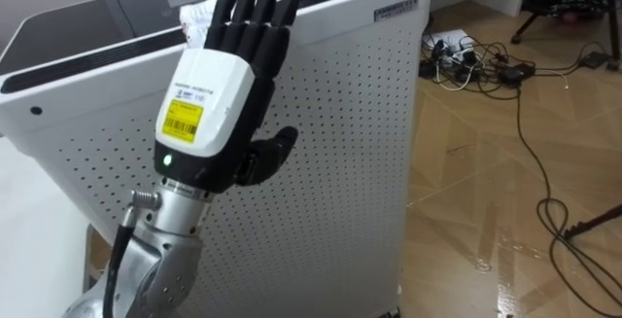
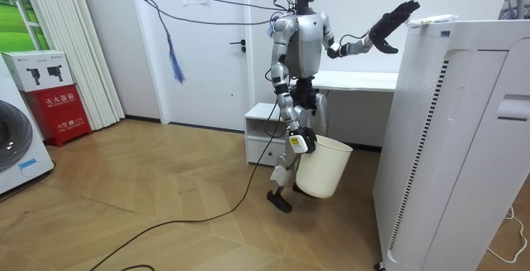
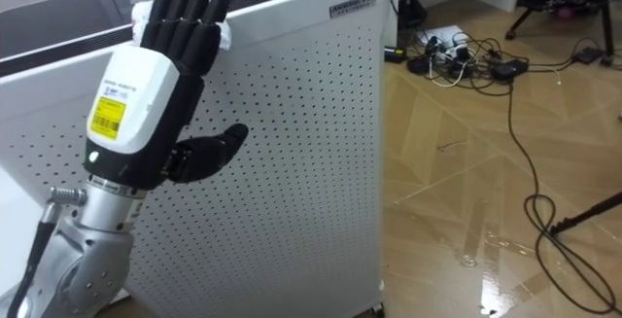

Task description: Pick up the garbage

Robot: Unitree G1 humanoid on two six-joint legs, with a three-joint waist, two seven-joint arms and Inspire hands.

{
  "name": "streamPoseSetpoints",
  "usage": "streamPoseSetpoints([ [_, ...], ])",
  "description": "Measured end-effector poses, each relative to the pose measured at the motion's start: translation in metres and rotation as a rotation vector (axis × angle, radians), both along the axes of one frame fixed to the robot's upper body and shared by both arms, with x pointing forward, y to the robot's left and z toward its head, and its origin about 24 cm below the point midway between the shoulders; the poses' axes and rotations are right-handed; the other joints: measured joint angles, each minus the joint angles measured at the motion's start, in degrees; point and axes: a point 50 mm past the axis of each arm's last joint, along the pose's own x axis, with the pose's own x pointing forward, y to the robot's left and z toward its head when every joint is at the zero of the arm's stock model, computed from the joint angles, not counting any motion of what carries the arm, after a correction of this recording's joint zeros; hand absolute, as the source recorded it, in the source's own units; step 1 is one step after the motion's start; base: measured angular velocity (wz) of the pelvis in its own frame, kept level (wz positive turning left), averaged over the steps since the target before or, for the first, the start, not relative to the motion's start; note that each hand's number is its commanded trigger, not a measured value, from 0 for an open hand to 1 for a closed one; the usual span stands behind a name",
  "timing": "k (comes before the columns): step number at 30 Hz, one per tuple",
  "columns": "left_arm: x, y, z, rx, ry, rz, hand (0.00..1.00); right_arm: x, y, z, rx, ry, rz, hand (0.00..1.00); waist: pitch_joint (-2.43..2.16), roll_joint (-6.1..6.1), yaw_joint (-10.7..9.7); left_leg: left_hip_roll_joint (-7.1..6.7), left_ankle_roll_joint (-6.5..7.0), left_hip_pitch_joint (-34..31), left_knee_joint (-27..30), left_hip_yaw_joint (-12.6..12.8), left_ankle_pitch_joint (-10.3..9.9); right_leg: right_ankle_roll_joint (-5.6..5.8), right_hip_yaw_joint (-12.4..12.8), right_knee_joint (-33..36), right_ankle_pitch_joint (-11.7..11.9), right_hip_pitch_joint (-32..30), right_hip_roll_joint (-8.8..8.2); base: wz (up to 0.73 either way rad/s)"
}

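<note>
A crumpled piece of white paper garbage (image 1: 198, 15) lies on the dark top of a tall white perforated appliance (image 1: 340, 143). My left hand (image 1: 209, 94) is raised in front of the appliance's upper edge, open, with its straight fingertips right at the paper, partly hiding it. I cannot tell whether they touch it. In the room view I stand beside the appliance (image 2: 447, 138) with the left hand (image 2: 393, 18) stretched up toward the paper (image 2: 431, 21). My right hand (image 2: 298, 142) hangs low at my side, curled on the rim of a white bin (image 2: 321, 167).
Cables and a power strip (image 1: 457, 55) lie on the wooden floor to the right of the appliance, with a dark stand leg (image 1: 588, 226) further right. A white desk (image 2: 356, 80) and a small white cabinet (image 2: 261, 130) stand behind me.
</note>
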Motion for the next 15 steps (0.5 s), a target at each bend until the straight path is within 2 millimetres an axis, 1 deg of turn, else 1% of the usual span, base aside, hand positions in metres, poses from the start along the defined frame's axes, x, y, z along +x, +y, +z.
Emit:
streamPoseSetpoints([
  [2, -0.001, 0.000, 0.003, -0.004, -0.012, 0.000, 0.00, 0.000, 0.001, 0.000, 0.003, 0.000, -0.001, 1.00, -0.02, -0.01, 0.0, 0.02, 0.00, 0.0, -0.1, 0.0, 0.0, 0.00, 0.0, 0.0, 0.0, 0.0, 0.00, 0.00],
  [6, -0.005, 0.001, 0.013, -0.013, -0.058, -0.012, 0.00, 0.000, 0.001, 0.000, 0.002, 0.001, -0.001, 1.00, 0.09, -0.28, 0.1, 0.01, -0.01, 0.1, -0.2, 0.0, 0.0, 0.00, 0.0, 0.0, 0.0, -0.1, -0.02, 0.00],
  [8, -0.005, 0.001, 0.015, -0.013, -0.069, -0.018, 0.00, 0.000, 0.001, 0.000, 0.001, 0.000, -0.002, 1.00, 0.06, -0.31, 0.3, 0.02, -0.01, 0.1, -0.2, 0.1, 0.0, 0.00, 0.0, 0.1, 0.0, -0.2, -0.03, 0.00],
  [9, -0.005, 0.000, 0.017, -0.015, -0.077, -0.021, 0.00, 0.000, 0.001, 0.000, 0.000, 0.001, -0.002, 1.00, -0.09, -0.13, 0.6, 0.03, -0.01, 0.0, -0.2, 0.2, 0.0, 0.00, 0.0, 0.1, 0.0, -0.2, -0.03, 0.00],
  [13, -0.002, 0.001, 0.026, -0.007, -0.108, -0.026, 0.00, 0.000, 0.001, 0.000, -0.004, 0.002, -0.004, 1.00, -0.17, -0.23, 1.2, 0.03, -0.02, 0.0, -0.1, 0.2, 0.0, 0.00, 0.1, 0.1, 0.0, -0.1, -0.03, 0.00],
  [15, -0.001, 0.002, 0.027, 0.004, -0.112, -0.021, 0.00, -0.001, 0.000, -0.001, -0.006, 0.005, -0.005, 1.00, -0.17, -0.22, 1.1, 0.01, -0.02, 0.0, 0.1, 0.1, 0.0, 0.00, 0.2, 0.1, 0.0, 0.0, -0.04, 0.00],
])
